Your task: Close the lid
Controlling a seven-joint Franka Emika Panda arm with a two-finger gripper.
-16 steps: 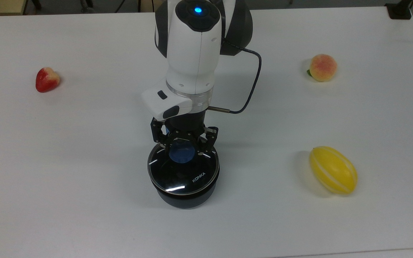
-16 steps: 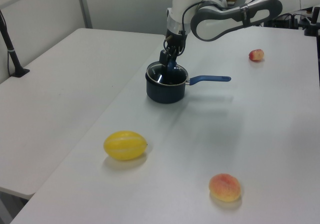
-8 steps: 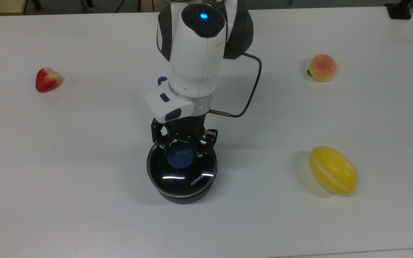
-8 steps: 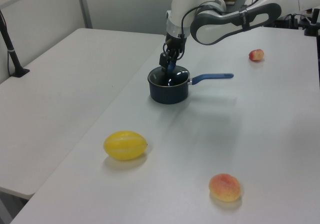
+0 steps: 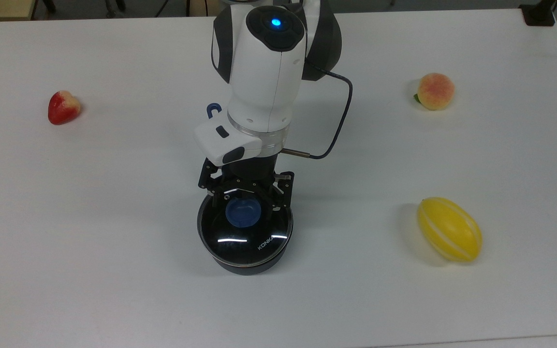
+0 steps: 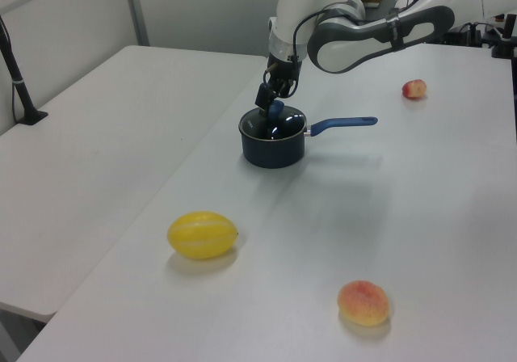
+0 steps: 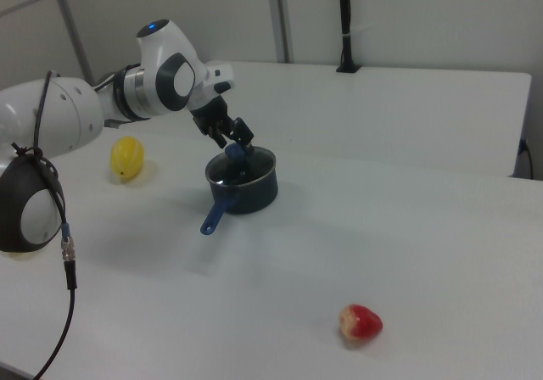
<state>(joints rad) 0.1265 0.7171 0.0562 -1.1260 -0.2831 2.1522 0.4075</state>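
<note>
The lid (image 5: 244,232), clear glass with a metal rim and small white KONKA lettering, sits flat on the black saucepan (image 6: 273,146) near the middle of the white desk (image 5: 114,270), covering its opening. The gripper (image 5: 243,200) hangs directly over the lid's blue knob (image 5: 242,213), with its black jaws spread apart on either side of the knob and not pinching it. In the left view the saucepan's long blue handle (image 6: 342,124) points toward the left view's right, level with the desk; in the right view it runs toward the near left. A red strawberry (image 5: 63,107) lies well apart at the top view's left, on the far side of the desk. A peach (image 5: 434,91) lies at the top view's far right, and a yellow melon (image 5: 449,229) with pale stripes lies at the top view's right, nearer the front edge and about level with the saucepan. A dark cable (image 5: 339,121) loops from the arm's wrist (image 5: 259,130) out toward the top view's right. All three fruits rest on the desk, none touching the saucepan.
</note>
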